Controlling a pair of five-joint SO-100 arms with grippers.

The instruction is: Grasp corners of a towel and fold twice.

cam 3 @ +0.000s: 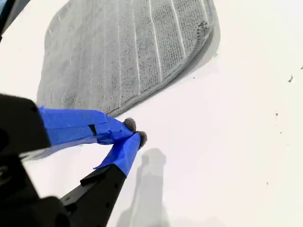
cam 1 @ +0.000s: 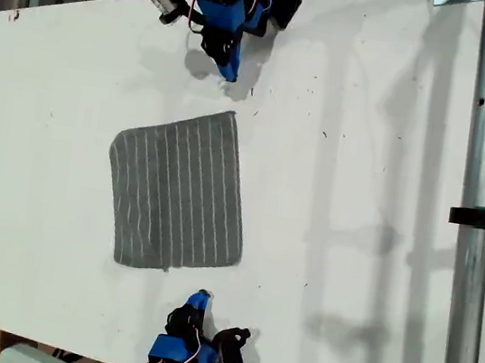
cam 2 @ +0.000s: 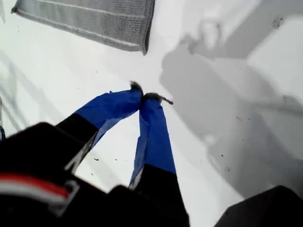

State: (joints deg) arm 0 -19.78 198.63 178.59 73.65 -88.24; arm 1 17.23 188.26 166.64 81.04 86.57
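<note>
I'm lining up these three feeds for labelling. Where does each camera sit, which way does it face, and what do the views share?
Exterior view: overhead, looking down on the white table, towel and both arms.
First wrist view: rides my first gripper, looking along its shut blue jaws at the table; a towel corner beyond.
Second wrist view: rides my second gripper, jaws shut, close beside the towel's edge.
Shared: all three show the towel lying flat and ungrasped.

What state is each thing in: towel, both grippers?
towel: lying flat and unfolded on the white table, not held.
my first gripper: shut, empty, over bare table a little off a towel corner.
my second gripper: shut, empty, just off the towel's edge.
</note>
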